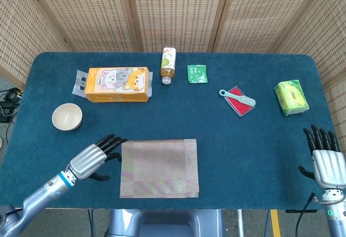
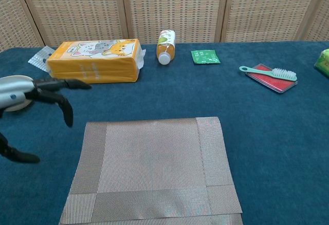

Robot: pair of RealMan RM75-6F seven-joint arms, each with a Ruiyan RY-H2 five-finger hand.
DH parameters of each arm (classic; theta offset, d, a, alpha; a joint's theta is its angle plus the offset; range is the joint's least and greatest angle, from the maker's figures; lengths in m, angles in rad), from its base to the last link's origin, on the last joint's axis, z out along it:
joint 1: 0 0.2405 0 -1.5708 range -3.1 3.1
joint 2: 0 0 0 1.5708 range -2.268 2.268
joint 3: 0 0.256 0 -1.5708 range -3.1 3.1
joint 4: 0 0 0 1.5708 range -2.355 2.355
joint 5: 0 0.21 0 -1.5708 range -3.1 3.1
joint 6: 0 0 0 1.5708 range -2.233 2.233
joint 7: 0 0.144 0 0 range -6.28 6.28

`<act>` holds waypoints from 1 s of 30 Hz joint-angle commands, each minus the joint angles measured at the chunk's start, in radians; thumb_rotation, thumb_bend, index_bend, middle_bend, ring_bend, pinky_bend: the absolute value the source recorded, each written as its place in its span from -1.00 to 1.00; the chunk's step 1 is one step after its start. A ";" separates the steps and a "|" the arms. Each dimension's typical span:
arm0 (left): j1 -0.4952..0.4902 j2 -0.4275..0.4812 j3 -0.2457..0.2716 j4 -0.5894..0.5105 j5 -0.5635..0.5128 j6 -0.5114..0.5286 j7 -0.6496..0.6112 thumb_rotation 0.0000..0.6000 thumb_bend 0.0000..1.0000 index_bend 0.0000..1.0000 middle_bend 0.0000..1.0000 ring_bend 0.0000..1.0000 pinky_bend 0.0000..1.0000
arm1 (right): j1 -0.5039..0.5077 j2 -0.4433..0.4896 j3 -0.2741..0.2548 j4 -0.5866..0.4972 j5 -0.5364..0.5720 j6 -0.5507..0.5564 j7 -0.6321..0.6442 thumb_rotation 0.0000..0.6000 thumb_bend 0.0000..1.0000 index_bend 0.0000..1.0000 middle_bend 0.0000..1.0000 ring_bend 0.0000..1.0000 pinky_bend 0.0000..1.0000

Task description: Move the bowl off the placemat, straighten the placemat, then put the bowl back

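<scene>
Across the back of my dark blue felt-covered table (image 1: 259,156) I see an orange rectangular pack printed with cartoon cats (image 1: 118,84), lying flat, with a small clear blister sheet (image 1: 80,81) just beside its left end. Near it a small plastic bottle of amber drink (image 1: 168,65) lies on its side, then a green square sachet (image 1: 197,74). Further right a mint-green brush (image 1: 238,97) rests on a red flat card (image 1: 237,106), and a lime-green tissue packet (image 1: 291,97) sits well apart
</scene>
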State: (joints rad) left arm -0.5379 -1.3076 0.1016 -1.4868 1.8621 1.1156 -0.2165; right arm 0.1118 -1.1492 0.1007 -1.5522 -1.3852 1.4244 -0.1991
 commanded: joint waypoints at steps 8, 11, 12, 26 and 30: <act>-0.047 -0.129 0.068 0.083 0.030 -0.076 0.039 1.00 -1.00 -0.19 -1.00 -1.00 -1.00 | 0.002 0.000 0.001 0.005 0.004 -0.005 0.005 1.00 -1.00 -0.93 -1.00 -1.00 -1.00; -0.038 -0.162 0.081 0.127 0.054 -0.033 0.034 1.00 -1.00 -0.19 -1.00 -1.00 -1.00 | 0.001 0.000 0.001 0.006 0.005 -0.004 0.006 1.00 -1.00 -0.93 -1.00 -1.00 -1.00; -0.037 -0.167 0.084 0.137 0.058 -0.025 0.032 1.00 -1.00 -0.19 -1.00 -1.00 -1.00 | 0.001 0.000 0.001 0.006 0.005 -0.004 0.006 1.00 -1.00 -0.93 -1.00 -1.00 -1.00; -0.025 -0.221 0.140 0.253 0.091 0.057 -0.024 1.00 -1.00 -0.19 -1.00 -1.00 -1.00 | 0.003 -0.002 -0.001 0.007 0.006 -0.009 0.003 1.00 -1.00 -0.93 -1.00 -1.00 -1.00; -0.026 -0.229 0.146 0.264 0.088 0.057 -0.022 1.00 -1.00 -0.19 -1.00 -1.00 -1.00 | 0.003 -0.001 0.000 0.007 0.007 -0.009 0.004 1.00 -1.00 -0.93 -1.00 -1.00 -1.00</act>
State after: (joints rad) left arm -0.5636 -1.5355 0.2472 -1.2236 1.9504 1.1729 -0.2387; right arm 0.1147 -1.1503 0.1005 -1.5450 -1.3778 1.4152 -0.1955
